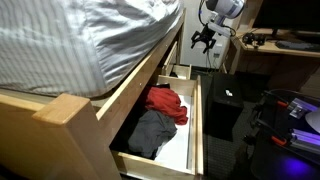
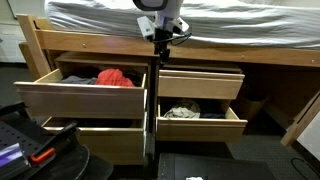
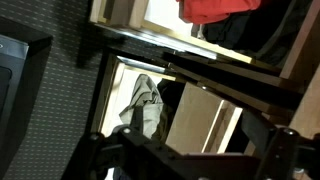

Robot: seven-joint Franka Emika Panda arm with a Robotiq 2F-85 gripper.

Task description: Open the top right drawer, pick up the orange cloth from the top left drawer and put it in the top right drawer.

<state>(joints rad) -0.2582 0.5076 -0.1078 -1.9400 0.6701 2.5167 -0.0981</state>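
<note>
The orange-red cloth lies in the open top left drawer under the bed. It also shows in an exterior view beside a dark grey cloth, and at the top edge of the wrist view. The top right drawer shows only its wooden front, and its inside is hidden. My gripper hangs open and empty above the post between the two drawer columns, near the mattress edge. It also shows in an exterior view. In the wrist view its dark fingers are spread wide apart.
The bottom right drawer is pulled out and holds a grey-green cloth, which also shows in the wrist view. The bottom left drawer is partly out. A striped mattress overhangs above. Black equipment stands on the floor in front.
</note>
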